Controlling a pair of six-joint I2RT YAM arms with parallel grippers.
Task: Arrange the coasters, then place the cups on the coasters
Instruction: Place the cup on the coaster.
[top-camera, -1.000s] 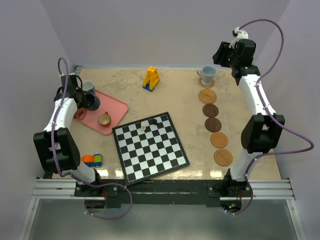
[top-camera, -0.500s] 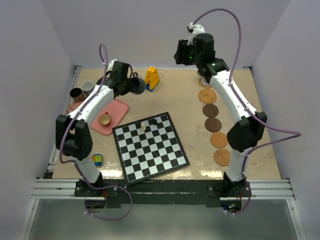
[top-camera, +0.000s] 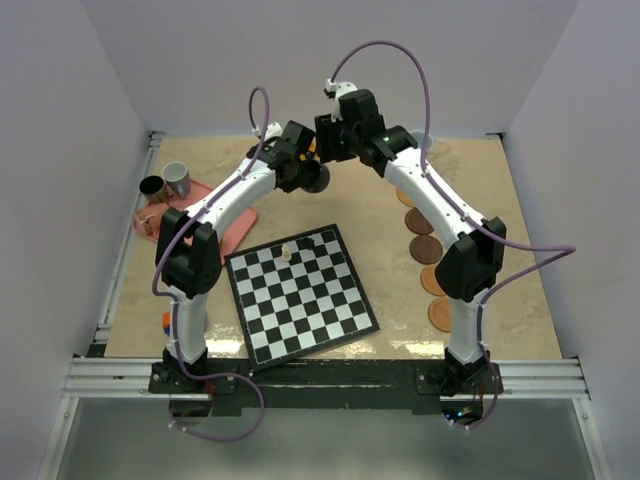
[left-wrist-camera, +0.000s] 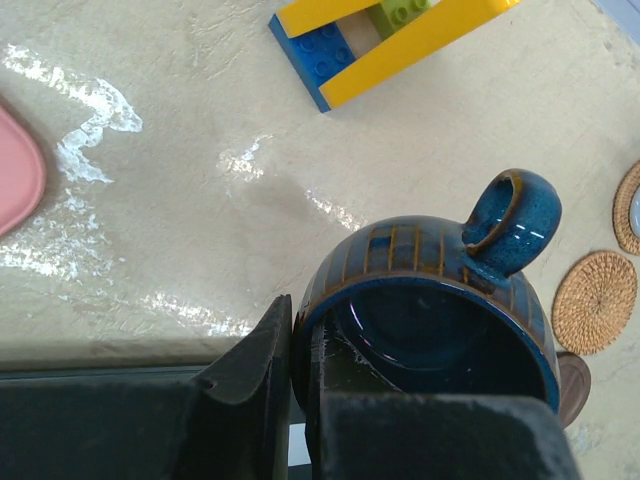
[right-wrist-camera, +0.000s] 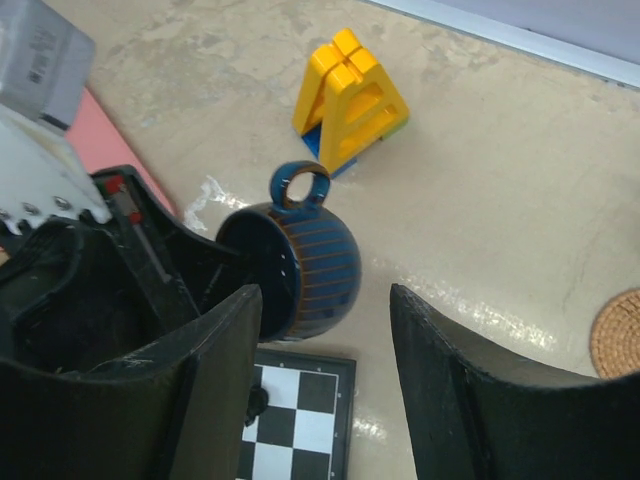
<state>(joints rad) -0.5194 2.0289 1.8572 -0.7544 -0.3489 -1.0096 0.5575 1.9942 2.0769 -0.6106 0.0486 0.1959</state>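
1. Along the tabletop's right edge the coasters (top-camera: 447, 314) lie in a row from near to far, partly hidden by the right arm, awaiting cups.
2. At the left edge, a grey cup (top-camera: 177, 178) and a black cup (top-camera: 152, 187) wait by the pink tray (top-camera: 236, 226).
3. Toward the far edge's middle, the left hand (left-wrist-camera: 300, 330) is clenched on the dark teal cup's (left-wrist-camera: 440, 300) rim. The right hand (right-wrist-camera: 322, 310) is released, with its fingers spread before the cup. This is probably a handover, since the coasters are on the right arm's side.
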